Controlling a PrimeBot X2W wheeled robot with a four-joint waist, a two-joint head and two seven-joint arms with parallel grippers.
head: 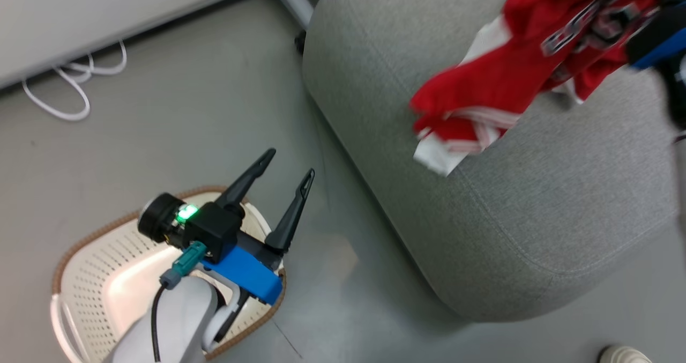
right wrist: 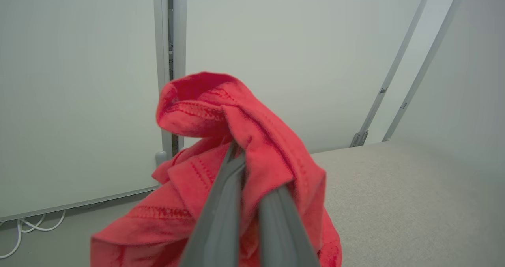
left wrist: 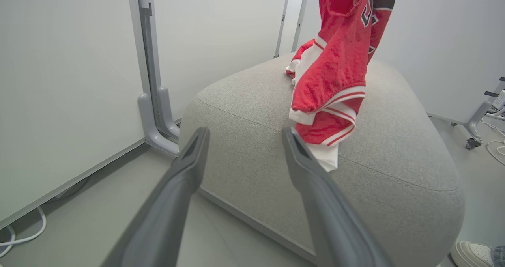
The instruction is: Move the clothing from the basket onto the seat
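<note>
The red clothing, a jersey with white trim and dark numbers, hangs over the grey seat at the upper right of the head view. My right gripper is shut on a bunched fold of the clothing. In the left wrist view the clothing dangles above the seat, its striped hem near the cushion's front edge. My left gripper stands open with nothing in it, over the cream basket at the lower left. The left gripper points at the seat.
White cables lie on the floor by the pale wall panel. A grey panel foot stands left of the seat. A person's white shoe is on the floor at the lower right. A wheeled stand leg sits behind the seat.
</note>
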